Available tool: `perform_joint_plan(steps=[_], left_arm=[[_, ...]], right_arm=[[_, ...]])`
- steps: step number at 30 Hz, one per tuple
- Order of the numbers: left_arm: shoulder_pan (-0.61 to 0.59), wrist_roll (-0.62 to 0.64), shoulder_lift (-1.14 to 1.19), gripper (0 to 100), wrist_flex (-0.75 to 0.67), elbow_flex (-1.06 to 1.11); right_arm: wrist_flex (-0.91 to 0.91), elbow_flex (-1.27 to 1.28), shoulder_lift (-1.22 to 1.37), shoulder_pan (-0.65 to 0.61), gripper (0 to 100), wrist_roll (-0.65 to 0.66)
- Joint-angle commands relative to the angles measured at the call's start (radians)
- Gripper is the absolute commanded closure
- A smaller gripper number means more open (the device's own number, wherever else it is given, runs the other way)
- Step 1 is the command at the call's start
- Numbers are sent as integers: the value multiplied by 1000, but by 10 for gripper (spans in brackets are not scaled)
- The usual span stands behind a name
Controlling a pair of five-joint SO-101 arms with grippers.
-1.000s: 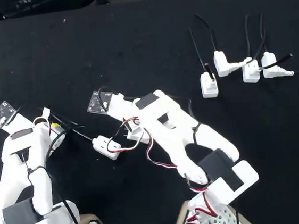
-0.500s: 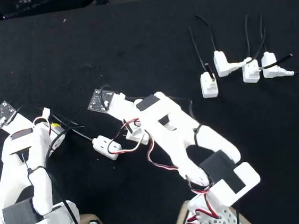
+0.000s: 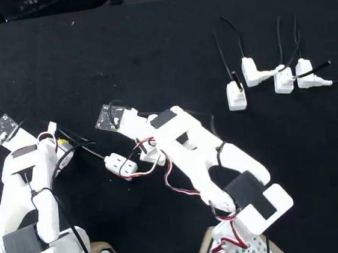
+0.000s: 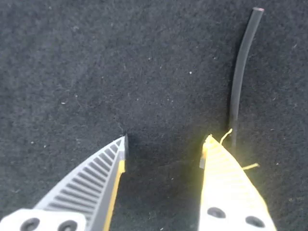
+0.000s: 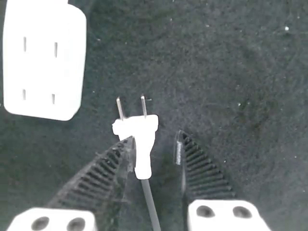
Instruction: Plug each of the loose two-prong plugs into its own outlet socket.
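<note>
About midway between the table's (image 3: 148,44) front and back edges, left of middle: your right gripper (image 5: 154,139) stands open; left gripper (image 4: 163,144) open too, empty. Outlet socket (image 5: 43,57) lies just beside. Two-prong plug (image 5: 139,132) sits between the right jaws, touching one finger, prongs aimed past the socket. You'd shift sideways first.
</note>
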Motion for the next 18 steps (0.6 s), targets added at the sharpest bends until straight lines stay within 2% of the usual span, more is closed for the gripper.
perform_joint_plan(steps=[1,18], left_arm=[[16,3,-34,748,5,-33],[16,3,-34,748,5,-33]], right_arm=[[-3,1,-18,-34,864,-11],[54,-5,-22,-34,861,-5]])
